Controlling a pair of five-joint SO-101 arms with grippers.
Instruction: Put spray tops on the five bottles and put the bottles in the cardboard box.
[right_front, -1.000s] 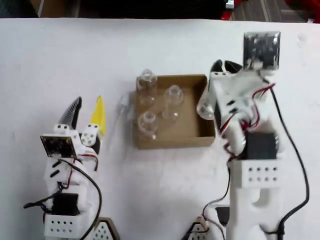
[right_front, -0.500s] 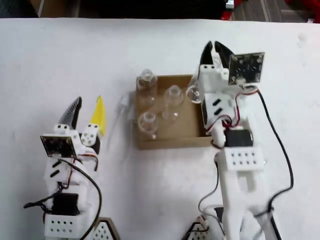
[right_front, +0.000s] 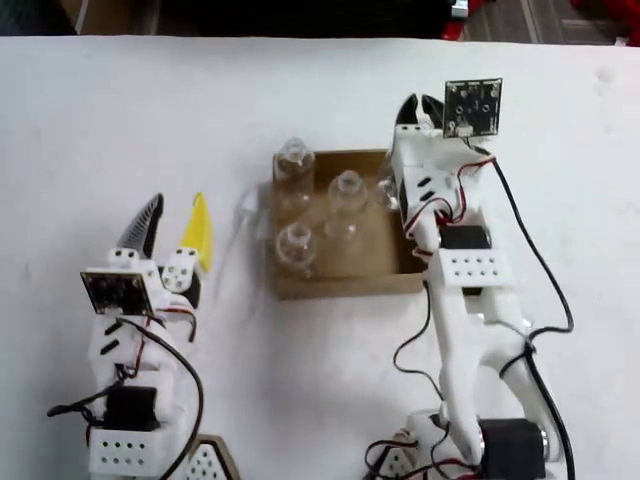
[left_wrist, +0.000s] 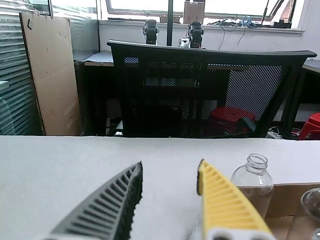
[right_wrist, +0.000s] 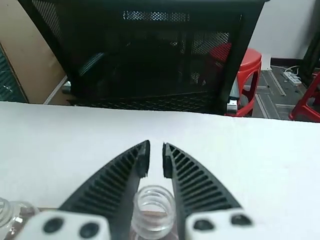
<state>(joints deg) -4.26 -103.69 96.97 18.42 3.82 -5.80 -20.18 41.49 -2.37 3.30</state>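
Cardboard box: open-topped, mid-table.
Bottles: four counted, clear, uncapped, at the box.
Right gripper: open at a bottle's neck.
Left gripper: spread apart.

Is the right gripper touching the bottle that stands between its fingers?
Not touching. In the right wrist view the neck of the bottle is between both fingers of the right gripper, with a gap on either side.

Bright, even light over the table; windows glow behind; shadows faint.
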